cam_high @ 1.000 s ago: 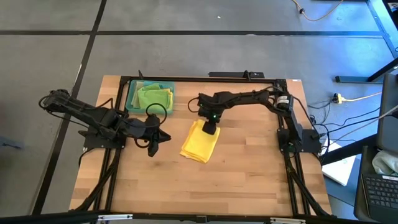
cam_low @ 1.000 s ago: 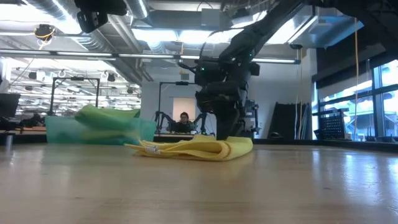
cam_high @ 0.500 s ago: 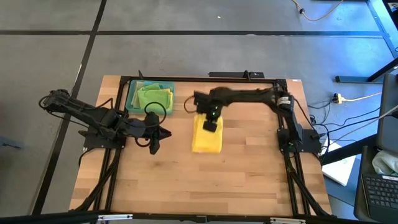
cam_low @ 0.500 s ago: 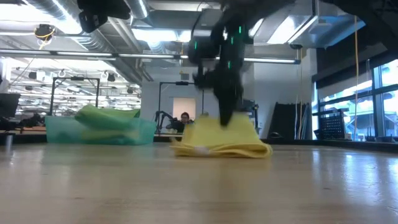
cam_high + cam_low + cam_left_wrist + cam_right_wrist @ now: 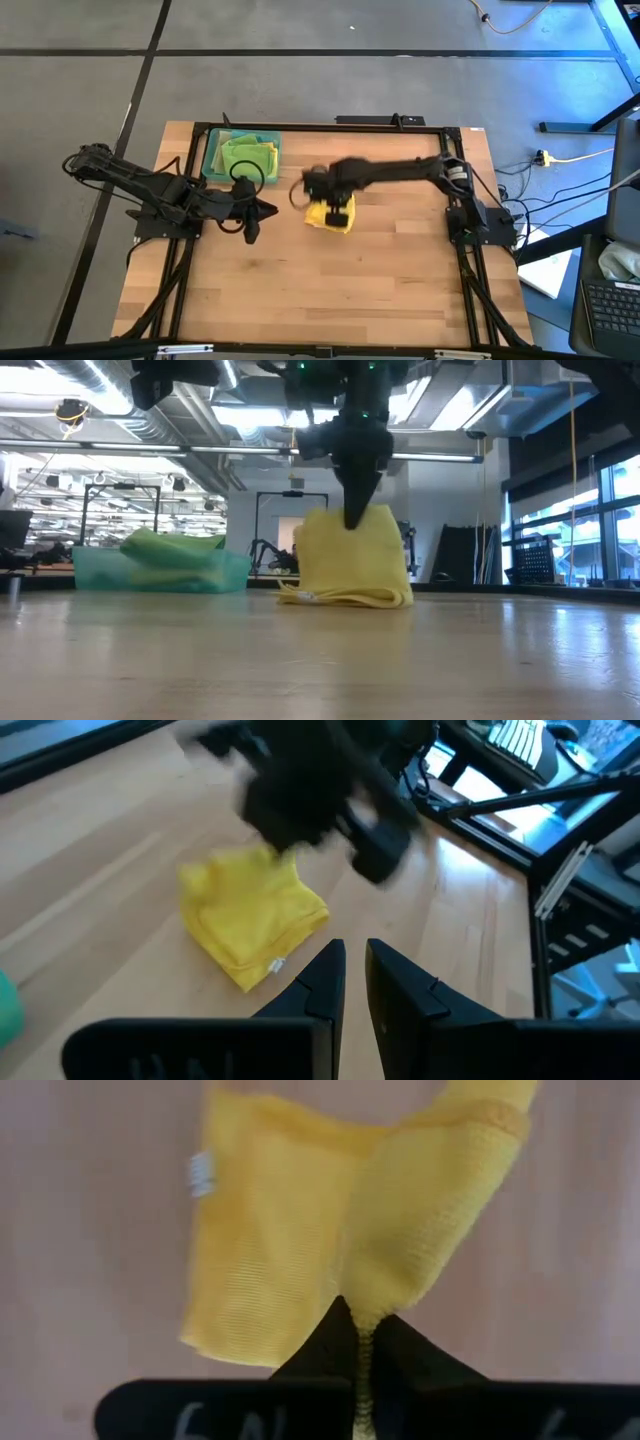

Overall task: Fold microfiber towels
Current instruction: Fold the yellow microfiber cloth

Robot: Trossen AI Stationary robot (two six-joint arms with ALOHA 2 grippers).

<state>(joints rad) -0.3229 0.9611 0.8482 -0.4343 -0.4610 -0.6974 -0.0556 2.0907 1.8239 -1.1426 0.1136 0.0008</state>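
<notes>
Where pinched, yellow towel peaked upward, lower folds bunched on table

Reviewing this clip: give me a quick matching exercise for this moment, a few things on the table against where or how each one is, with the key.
Things:
1. yellow towel
2. right gripper
3. left gripper
4. teal tray

States:
A. holds green towels at the table's far left corner
B. pinched shut on an edge of cloth
C. hangs lifted, its bottom bunched on the table
D. idle, fingers nearly together, beside the tray

Pairs: 1-C, 2-B, 3-D, 4-A
</notes>
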